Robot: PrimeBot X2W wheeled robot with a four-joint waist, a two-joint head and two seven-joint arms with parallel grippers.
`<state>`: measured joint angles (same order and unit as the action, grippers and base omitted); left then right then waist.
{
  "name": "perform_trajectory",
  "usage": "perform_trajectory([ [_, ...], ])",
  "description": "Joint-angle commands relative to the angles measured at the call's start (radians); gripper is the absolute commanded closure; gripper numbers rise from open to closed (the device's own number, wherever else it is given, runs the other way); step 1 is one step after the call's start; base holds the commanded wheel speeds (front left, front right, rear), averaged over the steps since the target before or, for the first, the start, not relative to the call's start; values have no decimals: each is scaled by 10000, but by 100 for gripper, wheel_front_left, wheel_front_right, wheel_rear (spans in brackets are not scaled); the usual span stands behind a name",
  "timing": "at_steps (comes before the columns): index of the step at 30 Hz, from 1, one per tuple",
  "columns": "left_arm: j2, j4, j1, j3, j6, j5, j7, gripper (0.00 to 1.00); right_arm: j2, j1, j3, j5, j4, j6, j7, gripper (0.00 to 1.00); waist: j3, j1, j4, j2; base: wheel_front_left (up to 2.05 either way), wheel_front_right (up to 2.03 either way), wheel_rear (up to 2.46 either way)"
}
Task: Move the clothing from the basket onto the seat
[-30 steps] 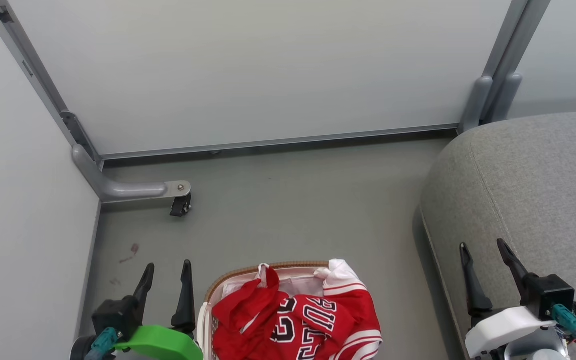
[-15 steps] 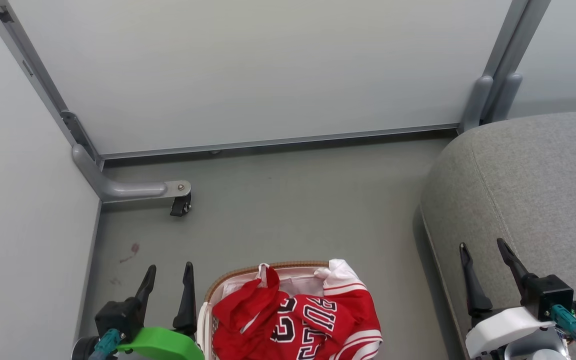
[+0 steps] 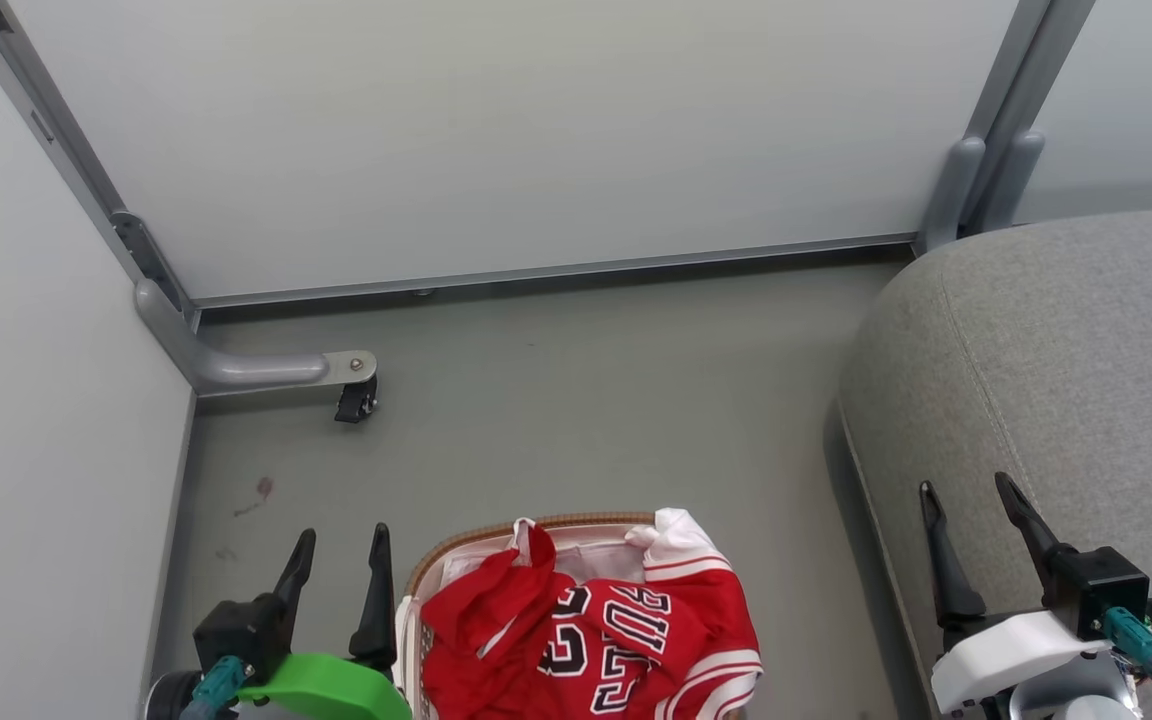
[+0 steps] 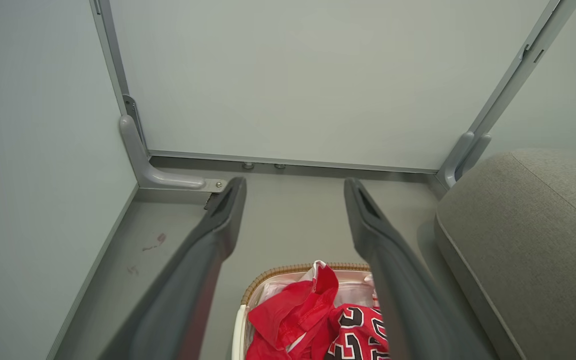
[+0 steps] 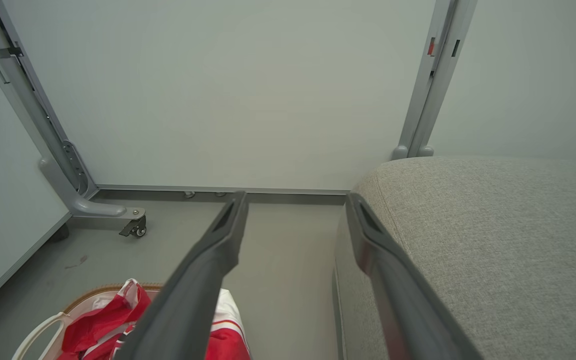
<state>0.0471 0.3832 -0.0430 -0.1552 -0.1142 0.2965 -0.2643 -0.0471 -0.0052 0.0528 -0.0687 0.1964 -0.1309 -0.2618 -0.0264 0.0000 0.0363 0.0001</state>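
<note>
The red clothing with black and white lettering is heaped in the white basket with a brown woven rim at the bottom middle of the head view. It also shows in the left wrist view as clothing in the basket, and in the right wrist view as clothing. The grey seat fills the right side. My left gripper stands open just left of the basket, holding nothing. My right gripper stands open above the seat's front edge, empty.
Pale partition walls close off the far side and the left. A grey metal foot with a caster juts onto the grey floor at the left. A grey post stands at the far right corner beside the seat.
The head view has shifted slightly, so everything sits a little differently in the picture. The basket, clothing and both open grippers keep their places.
</note>
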Motion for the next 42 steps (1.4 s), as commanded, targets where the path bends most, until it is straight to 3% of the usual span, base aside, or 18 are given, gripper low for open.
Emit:
perform_trajectory([
  [1,58,4,-214,-34,-19,-92,-4,0,-60,-38,-9,54,-75,3,-49,0,-174,0,-65,-1,0,0,0],
  [7,58,351,-863,-292,-40,-338,-1,0,-59,-530,-102,79,-212,3,-49,0,-1115,0,-329,-1,0,0,0],
  [19,82,2658,-3230,-1026,-91,-1589,1,0,-53,-2004,-541,-191,-482,4,-48,0,-3792,0,-1172,-1,0,0,0],
  [32,670,5420,-5047,-1876,-150,-2471,0,0,-47,-3035,-939,-895,-750,6,-49,0,-5942,0,-2184,-1,0,0,0],
  [42,1217,7232,-6180,-1881,188,-2583,0,0,-45,-3478,-1230,-1434,-932,6,-49,0,-6946,0,-2870,-1,0,0,0],
])
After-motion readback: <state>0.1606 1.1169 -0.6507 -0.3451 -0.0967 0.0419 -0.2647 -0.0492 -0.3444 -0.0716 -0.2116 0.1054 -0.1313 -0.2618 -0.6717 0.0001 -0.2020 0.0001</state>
